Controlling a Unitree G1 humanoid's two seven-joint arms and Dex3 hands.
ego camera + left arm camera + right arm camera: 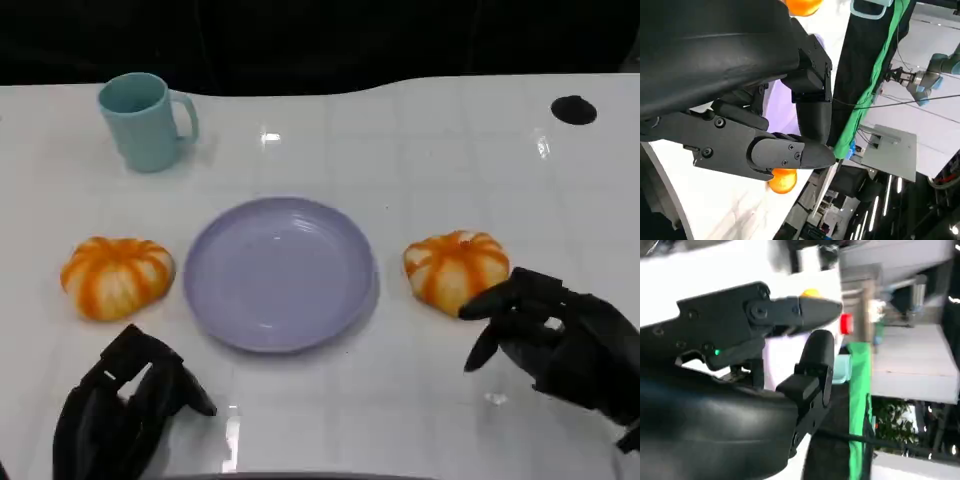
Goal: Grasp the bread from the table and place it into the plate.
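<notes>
1. Nearest the camera in the head view, the left hand (120, 410) hovers above the white counter (420, 130), its fingers (185, 390) closed together and holding nothing.
2. Across from it, the right hand (560, 340) sits just beside the right-hand bread (456, 268), fingers spread and curved toward the bun, one fingertip at or nearly at its near edge (I cannot tell whether it actually touches). Nothing is in its grasp.
3. A second bread (117, 275) lies left of the plate (215, 290), a little beyond the left hand.
4. My reading of the step: the reach for the right-hand bun is under way and the grasp is not yet made. The plate holds no bread.
5. Next, the right hand would need to move forward so its fingers wrap both sides of the bun, then close gently, lift and carry it leftward over the plate's rim.
6. Both buns are rounded domes, orange with pale stripes, matte and probably soft, so a hard squeeze could dent them. The plate is lavender, shallow, smooth and glossy. A teal mug (145, 120) with a handle stands at the far left.
</notes>
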